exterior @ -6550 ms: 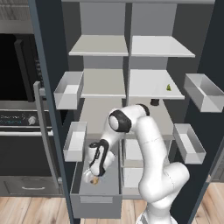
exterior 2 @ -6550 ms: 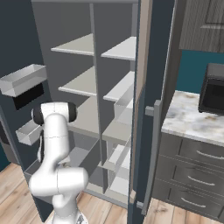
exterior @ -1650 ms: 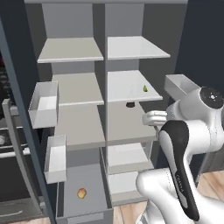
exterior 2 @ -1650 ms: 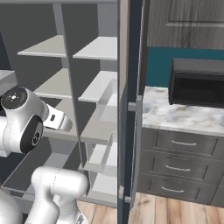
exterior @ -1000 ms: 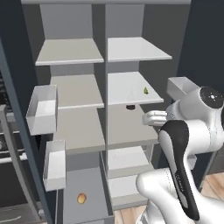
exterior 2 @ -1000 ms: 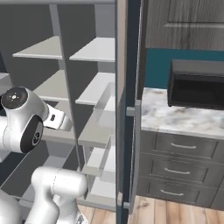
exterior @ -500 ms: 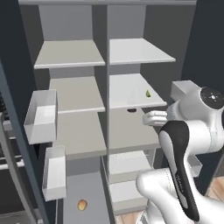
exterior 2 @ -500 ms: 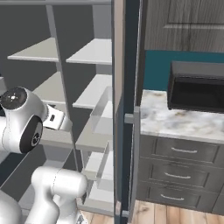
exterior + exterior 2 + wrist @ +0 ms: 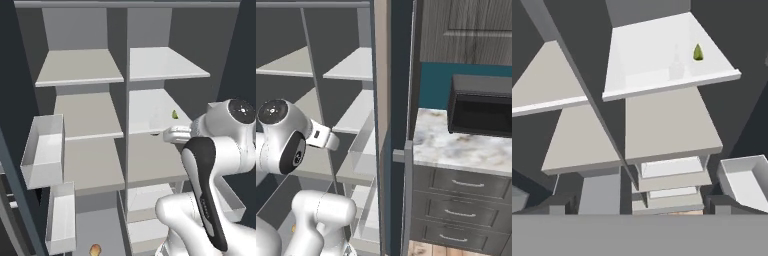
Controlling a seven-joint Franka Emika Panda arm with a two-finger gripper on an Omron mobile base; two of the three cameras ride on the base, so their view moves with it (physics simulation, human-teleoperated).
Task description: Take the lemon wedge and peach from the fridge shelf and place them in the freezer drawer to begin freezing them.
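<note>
The peach (image 9: 94, 249) already lies low down in the freezer drawer (image 9: 100, 230), far below my end effector (image 9: 640, 202) and off to the left in the left base view, so I judge that half of the job done and the wedge to be what remains. The lemon wedge (image 9: 698, 52) sits ahead of my end effector and above it in the hand view, near the right front corner of the fridge shelf (image 9: 662, 55), standing on its flat side with the point up. In the left base view the lemon wedge (image 9: 175, 114) is just beyond my wrist, a little higher than it.

My end effector is held out in front of the shelves, apart from everything, aimed along the stack so the camera takes in the wedge's shelf and the boards beneath it. Its two dark tips show wide apart at the bottom of the hand view with nothing between them, so it is open and empty, which suits a reach for something so small. I expect the wedge to slip or tip easily, so the approach should centre on it carefully.
</note>
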